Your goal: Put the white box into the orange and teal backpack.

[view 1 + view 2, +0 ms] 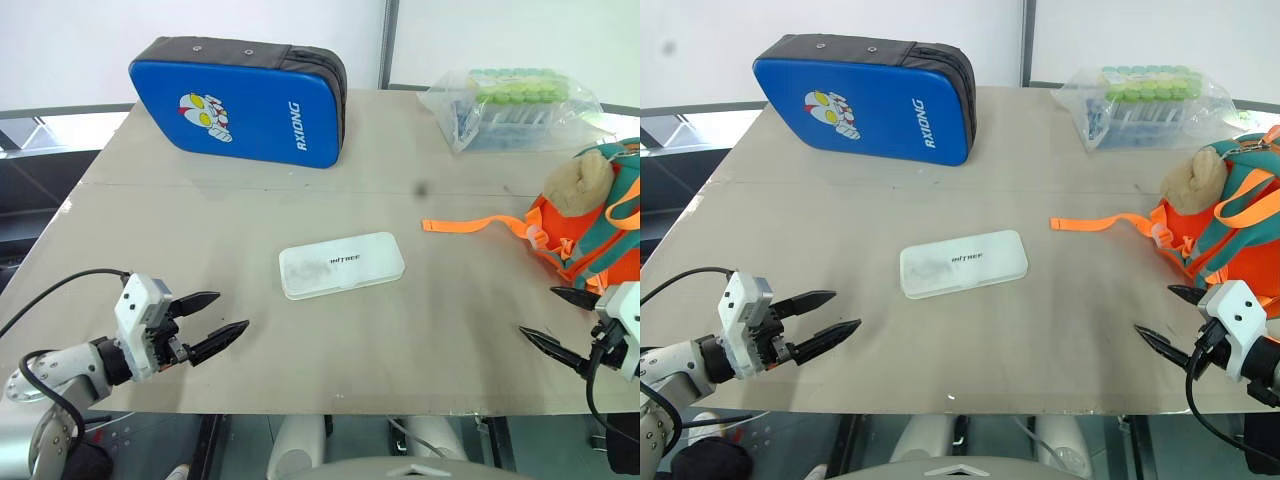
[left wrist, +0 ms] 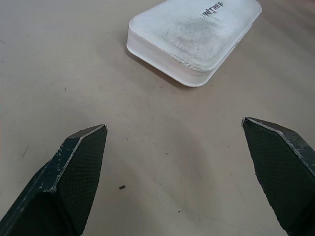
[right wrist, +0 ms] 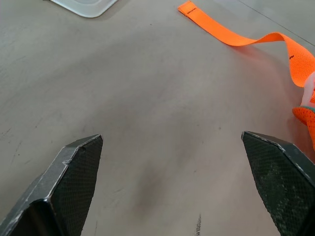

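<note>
Right now the box lies flat mid-desk, long axis running across toward the backpack. From the box, my left claw is the nearer; both it and my right claw gape empty.

White box mid-table; backpack right; padded case behind left; tube bag behind right.

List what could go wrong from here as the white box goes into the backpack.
1. The white box lies flat on the table, so an open end effector may push it along rather than grip it.
2. The loose orange strap trails between box and orange and teal backpack and could snag.
3. No open backpack mouth is visible; the box may have nowhere to go in.
</note>
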Controlling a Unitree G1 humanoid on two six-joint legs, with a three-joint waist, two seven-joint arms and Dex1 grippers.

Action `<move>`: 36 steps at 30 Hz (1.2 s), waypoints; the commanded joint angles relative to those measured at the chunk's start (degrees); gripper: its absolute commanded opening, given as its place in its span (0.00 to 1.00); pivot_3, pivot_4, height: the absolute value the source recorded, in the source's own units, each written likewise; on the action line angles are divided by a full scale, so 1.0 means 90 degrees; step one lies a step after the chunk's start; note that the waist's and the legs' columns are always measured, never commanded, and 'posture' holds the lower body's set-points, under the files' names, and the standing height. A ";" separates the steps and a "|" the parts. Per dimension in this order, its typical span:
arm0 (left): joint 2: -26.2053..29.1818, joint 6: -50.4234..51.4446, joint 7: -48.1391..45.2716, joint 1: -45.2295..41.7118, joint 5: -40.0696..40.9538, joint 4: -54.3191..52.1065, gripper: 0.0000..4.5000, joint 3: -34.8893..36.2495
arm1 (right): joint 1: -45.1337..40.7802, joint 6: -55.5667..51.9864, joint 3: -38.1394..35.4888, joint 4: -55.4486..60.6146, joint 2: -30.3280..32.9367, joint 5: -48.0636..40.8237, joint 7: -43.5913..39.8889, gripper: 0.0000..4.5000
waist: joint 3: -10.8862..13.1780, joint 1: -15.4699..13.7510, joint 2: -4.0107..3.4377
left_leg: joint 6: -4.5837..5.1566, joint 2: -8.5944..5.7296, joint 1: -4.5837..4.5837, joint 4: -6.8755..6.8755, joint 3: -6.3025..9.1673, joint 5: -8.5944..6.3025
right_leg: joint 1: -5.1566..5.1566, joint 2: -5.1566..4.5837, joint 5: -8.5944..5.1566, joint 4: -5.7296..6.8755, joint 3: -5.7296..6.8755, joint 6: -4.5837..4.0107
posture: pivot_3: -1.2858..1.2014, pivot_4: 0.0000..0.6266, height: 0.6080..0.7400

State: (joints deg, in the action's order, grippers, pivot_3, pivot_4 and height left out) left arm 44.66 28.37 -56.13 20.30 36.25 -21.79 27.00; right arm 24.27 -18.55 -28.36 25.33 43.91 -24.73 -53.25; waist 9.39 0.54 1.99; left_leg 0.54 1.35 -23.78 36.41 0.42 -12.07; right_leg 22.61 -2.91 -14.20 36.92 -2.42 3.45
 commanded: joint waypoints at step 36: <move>-0.1157 0.1409 0.3633 -0.2766 -0.1817 -0.0609 0.09 -0.3484 | -0.3387 -0.2867 0.4121 0.0767 -0.0624 0.1060 0.1998 0.01 | -0.0010 -0.0031 0.0014 | -0.0001 -0.0010 -0.0008 -0.0001 -0.0004 0.0000 | 0.0002 0.0007 0.0028 -0.0007 0.0037 0.0001 | 0.52 0.24 1.00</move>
State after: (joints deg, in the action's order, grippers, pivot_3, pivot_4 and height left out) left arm 34.56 42.38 -22.07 -4.31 19.72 -26.31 -3.94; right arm -6.29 -43.74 10.21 28.95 38.08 -14.24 -35.38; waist 9.29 0.26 2.11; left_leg 0.53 1.29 -23.84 36.40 0.39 -12.07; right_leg 22.63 -2.85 -13.96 36.86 -2.09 3.46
